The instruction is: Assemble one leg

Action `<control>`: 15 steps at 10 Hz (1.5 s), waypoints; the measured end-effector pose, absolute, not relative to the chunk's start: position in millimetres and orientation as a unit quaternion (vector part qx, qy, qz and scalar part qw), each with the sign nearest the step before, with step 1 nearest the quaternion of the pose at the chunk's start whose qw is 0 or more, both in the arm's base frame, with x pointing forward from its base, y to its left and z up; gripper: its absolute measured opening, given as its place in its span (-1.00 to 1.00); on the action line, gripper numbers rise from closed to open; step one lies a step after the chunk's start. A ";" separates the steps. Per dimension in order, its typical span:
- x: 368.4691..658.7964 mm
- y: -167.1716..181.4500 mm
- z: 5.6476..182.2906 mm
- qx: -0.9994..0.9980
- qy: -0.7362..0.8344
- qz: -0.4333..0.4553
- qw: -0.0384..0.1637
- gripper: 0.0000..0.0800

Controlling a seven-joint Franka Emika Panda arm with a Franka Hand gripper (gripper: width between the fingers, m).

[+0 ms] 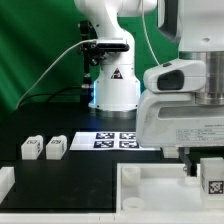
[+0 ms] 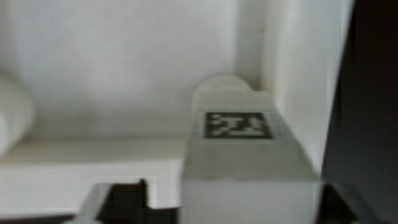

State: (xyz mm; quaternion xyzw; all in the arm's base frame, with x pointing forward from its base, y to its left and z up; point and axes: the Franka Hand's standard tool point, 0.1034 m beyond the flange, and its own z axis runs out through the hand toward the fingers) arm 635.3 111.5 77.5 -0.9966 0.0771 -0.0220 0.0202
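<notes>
My gripper (image 1: 207, 168) is at the exterior view's right, low over the large white tray-like part (image 1: 150, 185). It is closing on a leg (image 1: 212, 181), a small white block with a black-and-white tag on its face. In the wrist view the leg (image 2: 238, 150) stands between my dark fingers (image 2: 125, 203), tag facing the camera, its far end down in the tray's round corner socket. My gripper (image 2: 231, 208) is closing on the leg's near end. Two more legs (image 1: 32, 148) (image 1: 56, 146) lie side by side on the black table at the exterior view's left.
The marker board (image 1: 118, 139) lies flat in front of the arm's base (image 1: 113, 90). A white part's corner (image 1: 5, 181) shows at the exterior view's lower left. A green backdrop stands behind the table.
</notes>
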 end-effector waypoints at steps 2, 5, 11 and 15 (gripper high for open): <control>635.2 111.5 77.4 -0.985 0.167 -0.020 0.022 -0.27; 635.0 113.5 75.0 -0.898 0.440 -0.009 0.029 -0.27; 632.2 120.0 73.7 -0.734 0.677 0.008 0.047 -0.26; 632.2 120.0 73.7 -0.734 0.677 0.008 0.047 0.54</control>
